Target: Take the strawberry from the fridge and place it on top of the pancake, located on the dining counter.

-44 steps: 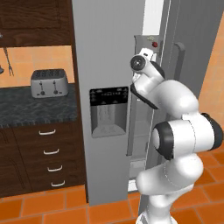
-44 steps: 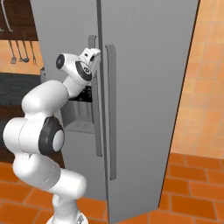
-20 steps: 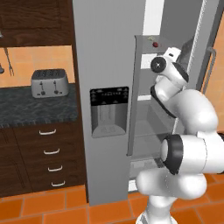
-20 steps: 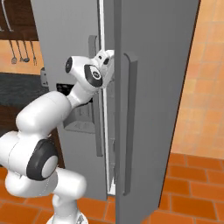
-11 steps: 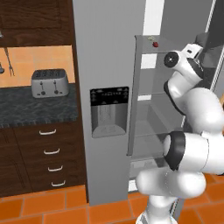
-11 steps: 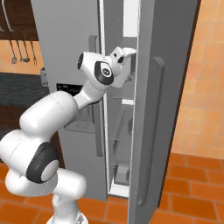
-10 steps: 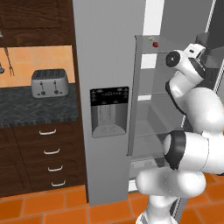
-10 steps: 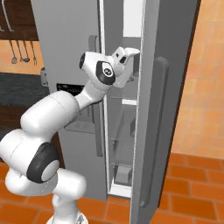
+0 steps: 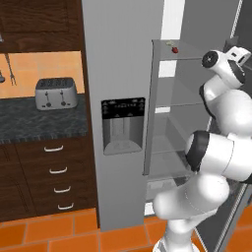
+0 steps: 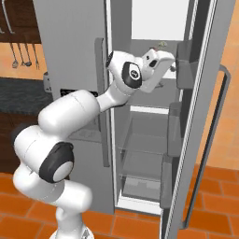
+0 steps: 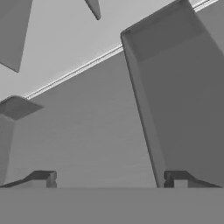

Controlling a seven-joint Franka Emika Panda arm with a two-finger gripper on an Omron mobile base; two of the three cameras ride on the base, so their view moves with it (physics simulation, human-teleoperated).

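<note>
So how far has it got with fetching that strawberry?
Early days. Done: the fridge door stands open. In hand: nothing; the hand is open and empty, raised beside the door's inner bins near the top shelf. Left: reach the strawberry on that shelf, grasp it, then carry it to the pancake on the dining counter.

A rendered home kitchen. A tall grey fridge (image 9: 123,98) with a black water dispenser (image 9: 123,125) stands open on grey shelves. Beside it, dark wood cabinets (image 9: 39,24) and 4 drawers (image 9: 54,182) flank a dark counter (image 9: 42,118) bearing a toaster (image 9: 55,92). What seem to be utensils (image 10: 21,42) hang on an orange wall; terracotta tiles (image 9: 59,231) cover the floor.
</note>
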